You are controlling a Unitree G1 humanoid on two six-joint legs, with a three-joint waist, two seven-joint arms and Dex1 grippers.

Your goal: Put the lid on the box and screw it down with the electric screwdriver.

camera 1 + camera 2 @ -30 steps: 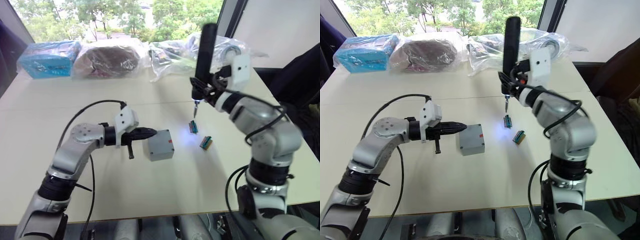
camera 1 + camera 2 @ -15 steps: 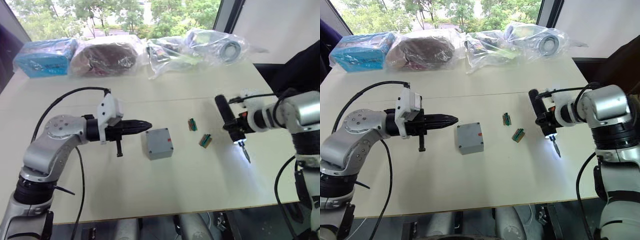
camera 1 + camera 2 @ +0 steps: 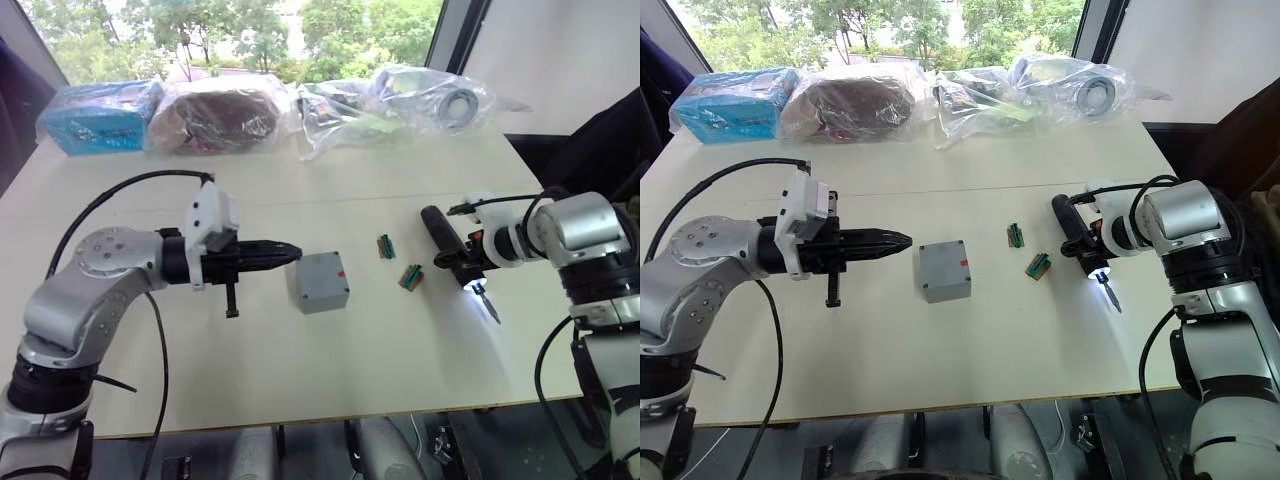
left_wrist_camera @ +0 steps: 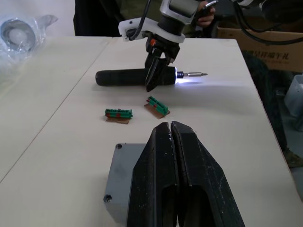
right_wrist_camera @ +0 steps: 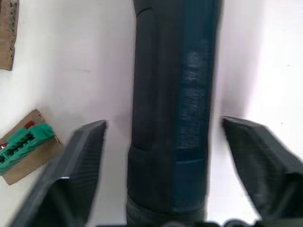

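Grey box (image 3: 322, 281) sits near the middle of the bench (image 3: 330, 380) with the lid (image 3: 941, 264) seated on top, a screw head visible at a corner; whether all screws are driven cannot be told; the fastening step appears done or nearly so, judging by the electric screwdriver (image 3: 453, 249) lying flat on the bench, well apart from the box on the right; its long axis runs roughly front to back, bit and lit tip pointing toward the near right edge; right gripper (image 5: 165, 161) released, fingers spread either side of the barrel; left gripper (image 4: 171, 175) clenched on nothing, just beside the box
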